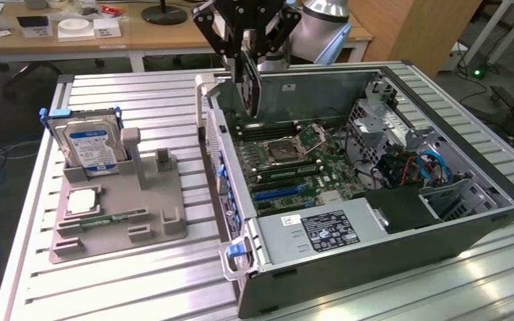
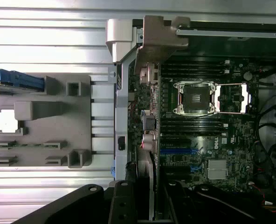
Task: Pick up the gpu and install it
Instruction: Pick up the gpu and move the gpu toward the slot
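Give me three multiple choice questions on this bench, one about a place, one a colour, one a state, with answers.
1. Where is the thin flat black expansion card?
A. hanging from the black gripper above the black metal computer case
B. already installed
C. lying beside the case
2. The silver hard drive's label is:
A. red
B. blue
C. yellow
3. The case is:
A. closed
B. upside down
C. open on top
Answers: A, the card hangs edge-on under the gripper; B, the blue label faces the exterior view; C, the green motherboard shows inside.
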Available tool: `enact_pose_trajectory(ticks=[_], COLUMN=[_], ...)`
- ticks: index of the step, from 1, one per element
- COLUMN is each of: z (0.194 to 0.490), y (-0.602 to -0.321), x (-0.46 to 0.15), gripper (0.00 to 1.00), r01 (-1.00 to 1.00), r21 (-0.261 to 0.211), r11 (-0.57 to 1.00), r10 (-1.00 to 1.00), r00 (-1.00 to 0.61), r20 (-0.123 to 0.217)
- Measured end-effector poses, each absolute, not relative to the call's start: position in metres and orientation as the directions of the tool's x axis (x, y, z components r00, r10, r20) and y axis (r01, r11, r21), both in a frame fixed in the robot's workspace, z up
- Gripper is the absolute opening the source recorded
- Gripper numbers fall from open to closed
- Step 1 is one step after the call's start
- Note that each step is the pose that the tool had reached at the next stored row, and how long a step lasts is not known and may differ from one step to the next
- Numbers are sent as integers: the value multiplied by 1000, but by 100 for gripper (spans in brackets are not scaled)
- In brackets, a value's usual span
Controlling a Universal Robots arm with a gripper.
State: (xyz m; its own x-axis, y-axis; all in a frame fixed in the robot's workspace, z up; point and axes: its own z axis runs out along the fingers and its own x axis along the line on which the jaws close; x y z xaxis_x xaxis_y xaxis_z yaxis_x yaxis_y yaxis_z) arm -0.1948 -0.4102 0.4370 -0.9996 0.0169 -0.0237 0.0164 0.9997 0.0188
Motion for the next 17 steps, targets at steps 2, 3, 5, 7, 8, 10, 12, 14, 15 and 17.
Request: enact_pose_trajectory(ticks=[2, 3, 5, 7, 8, 10, 12, 14, 15, 17], z=[437, 437, 437, 437, 437, 437, 437, 437, 437, 437], y=[-410, -410, -410, -410, -410, -410, -410, -410, -410, -410], x=[-195, -195, -195, -195, -195, -194, -192, -191, -190, -187], gripper=[27, 27, 27, 27, 27, 27, 27, 27, 27, 27], r01=[16, 16, 16, 16, 16, 16, 16, 16, 16, 17], r21=[19, 19, 19, 19, 19, 19, 19, 19, 19, 19], r11=[1000, 1000, 1000, 1000, 1000, 1000, 1000, 1000, 1000, 1000], r10=[17, 17, 17, 17, 17, 17, 17, 17, 17, 17], r00=[-1000, -1000, -1000, -1000, -1000, -1000, -1000, -1000, -1000, -1000], r20=[-24, -24, -24, -24, -24, -24, -24, -24, -24, -24])
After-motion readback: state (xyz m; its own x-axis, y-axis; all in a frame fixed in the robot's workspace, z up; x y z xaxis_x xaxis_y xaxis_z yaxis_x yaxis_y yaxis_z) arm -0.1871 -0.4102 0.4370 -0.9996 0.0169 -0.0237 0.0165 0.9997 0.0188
